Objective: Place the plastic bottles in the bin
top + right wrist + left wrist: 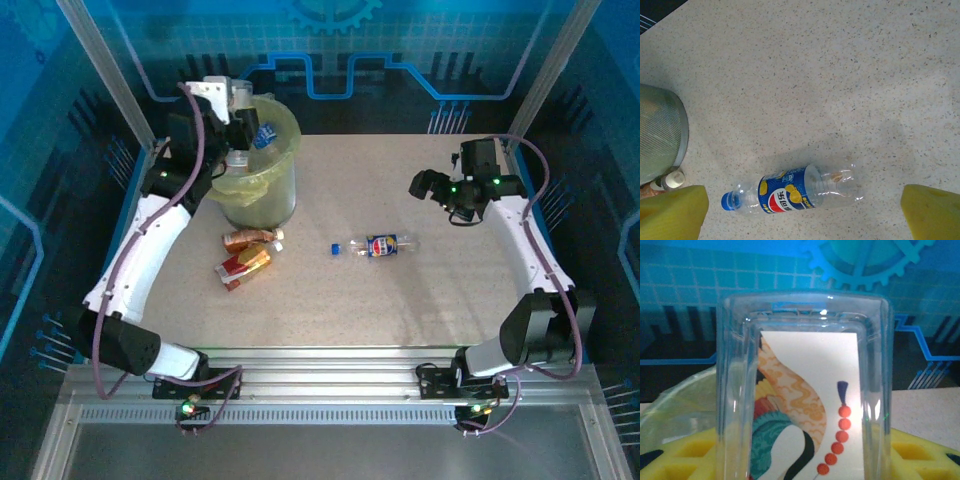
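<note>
So we're looking at the left gripper up over the round translucent bin lined with a yellow-green bag, at the far left of the speckled beige table. It's partly closed and clamped on a clear plastic bottle with a white label printed in orange, teal and red. In the left wrist view we can see that bottle wedged between the yellow pads, with the bag's rim curving just below on the left. So that one is in the grip above the bin's mouth, not let go.

Over on the far right, the right gripper hangs above the table with its jaws spread wide and nothing in them. From the right wrist view we get its two yellow fingertips at the bottom corners, and between them, down on the table, a clear plastic bottle with a blue label and blue cap lying on its side, cap pointing toward the bin.

Right beside the bin's near side we count two more: a crumpled brownish-orange bottle with a white cap and, just in front of it, a flattened bottle with a red and orange label. Both lie on the table, close together, well apart from the blue one.
</note>
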Motion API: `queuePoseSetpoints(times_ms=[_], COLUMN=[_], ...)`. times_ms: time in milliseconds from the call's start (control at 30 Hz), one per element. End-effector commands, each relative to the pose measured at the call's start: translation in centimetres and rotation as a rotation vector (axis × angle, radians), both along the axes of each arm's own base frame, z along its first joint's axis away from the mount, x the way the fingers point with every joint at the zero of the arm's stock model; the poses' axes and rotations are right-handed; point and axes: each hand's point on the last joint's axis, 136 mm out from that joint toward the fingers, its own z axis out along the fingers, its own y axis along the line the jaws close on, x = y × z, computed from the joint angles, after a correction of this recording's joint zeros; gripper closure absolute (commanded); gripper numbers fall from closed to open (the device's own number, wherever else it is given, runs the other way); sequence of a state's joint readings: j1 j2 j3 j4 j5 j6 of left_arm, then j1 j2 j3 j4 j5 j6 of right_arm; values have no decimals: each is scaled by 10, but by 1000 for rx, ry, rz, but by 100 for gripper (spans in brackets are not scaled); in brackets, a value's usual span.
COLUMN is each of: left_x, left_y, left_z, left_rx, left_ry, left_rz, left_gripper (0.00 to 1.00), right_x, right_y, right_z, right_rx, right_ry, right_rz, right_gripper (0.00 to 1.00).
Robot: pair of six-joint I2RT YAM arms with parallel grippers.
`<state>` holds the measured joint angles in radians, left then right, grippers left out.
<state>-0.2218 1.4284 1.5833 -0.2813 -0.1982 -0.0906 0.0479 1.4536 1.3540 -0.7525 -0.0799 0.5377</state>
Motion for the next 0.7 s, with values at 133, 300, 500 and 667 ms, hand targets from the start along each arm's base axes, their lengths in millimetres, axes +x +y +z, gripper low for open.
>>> queuePoseSetpoints(times_ms=[133,300,500,667], left_x=[8,23,37,49], left_y=[31,38,43,48], left_z=[6,-7,-19,-32], left_rx=[-87,-89,-108,-129], left_ry=[-50,-25,-8,11], left_rz=[80,103,122,142], left_gripper=[67,68,68,68], right_x=[-12,-13,-15,-16], right_y=[2,0,-3,-5], right_z=[-1,0,4,6], right_rx=[-31,-34,-50,-54], right_ry=[15,10,-4,-12], right_rz=[2,-6,-17,-26], right_gripper=[0,0,0,0])
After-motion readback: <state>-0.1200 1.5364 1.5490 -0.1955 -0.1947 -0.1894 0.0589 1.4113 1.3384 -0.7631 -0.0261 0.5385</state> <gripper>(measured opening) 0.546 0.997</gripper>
